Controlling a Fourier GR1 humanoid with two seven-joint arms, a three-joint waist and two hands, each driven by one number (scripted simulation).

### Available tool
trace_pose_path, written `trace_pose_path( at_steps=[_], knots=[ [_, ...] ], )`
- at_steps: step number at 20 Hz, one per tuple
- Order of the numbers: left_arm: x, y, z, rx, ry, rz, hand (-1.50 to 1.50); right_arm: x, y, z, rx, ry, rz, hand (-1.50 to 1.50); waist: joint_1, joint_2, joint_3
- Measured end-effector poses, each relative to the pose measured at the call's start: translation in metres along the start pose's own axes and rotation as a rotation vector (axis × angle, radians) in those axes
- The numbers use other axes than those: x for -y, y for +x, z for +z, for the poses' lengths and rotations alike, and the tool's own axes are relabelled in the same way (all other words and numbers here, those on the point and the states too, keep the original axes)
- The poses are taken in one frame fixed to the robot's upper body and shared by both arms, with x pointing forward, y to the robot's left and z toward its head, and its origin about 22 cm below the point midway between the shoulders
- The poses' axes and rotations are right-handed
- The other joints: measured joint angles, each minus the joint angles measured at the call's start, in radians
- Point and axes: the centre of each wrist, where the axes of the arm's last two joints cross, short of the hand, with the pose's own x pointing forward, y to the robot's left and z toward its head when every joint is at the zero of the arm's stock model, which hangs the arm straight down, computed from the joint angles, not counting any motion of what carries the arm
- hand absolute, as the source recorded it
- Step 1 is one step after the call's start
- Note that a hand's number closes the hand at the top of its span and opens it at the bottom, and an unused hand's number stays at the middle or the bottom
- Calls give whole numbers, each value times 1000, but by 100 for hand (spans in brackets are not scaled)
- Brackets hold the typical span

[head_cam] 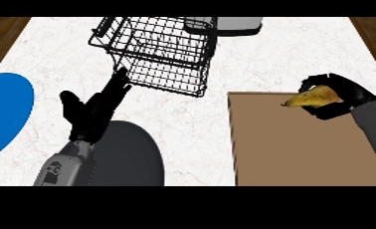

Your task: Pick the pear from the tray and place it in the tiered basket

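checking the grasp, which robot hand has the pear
The right robot hand, over the brown tray, has its fingers curled round the yellow pear. The left robot hand is open beside the wire basket and holds nothing.

Right hand: black right hand (pixel 339 96) curls round the yellow-brown pear (pixel 311 97), above the flat brown tray's (pixel 294 148) far right edge.
Left hand: black left hand (pixel 94 108), fingers straight, near the black wire tiered basket (pixel 163 54).
Basket: on the white marble counter.
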Motion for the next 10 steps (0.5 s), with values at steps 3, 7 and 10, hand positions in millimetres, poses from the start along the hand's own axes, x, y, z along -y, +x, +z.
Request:
trace_pose_path(
  at_steps=[3, 7, 10],
  knots=[
    [4, 3, -2, 5, 3, 3, 0, 1, 4, -3, 19, -10, -18, 150, -1, 3, 5],
    [-4, 0, 2, -10, 26, 3, 0, -25, 17, -30, -100, -111, 56, 150, -23, -24, -9],
    [-7, -2, 4, -26, 43, 2, 0, -37, 21, -39, -227, -184, 130, 150, -39, -45, -18]
  ],
)
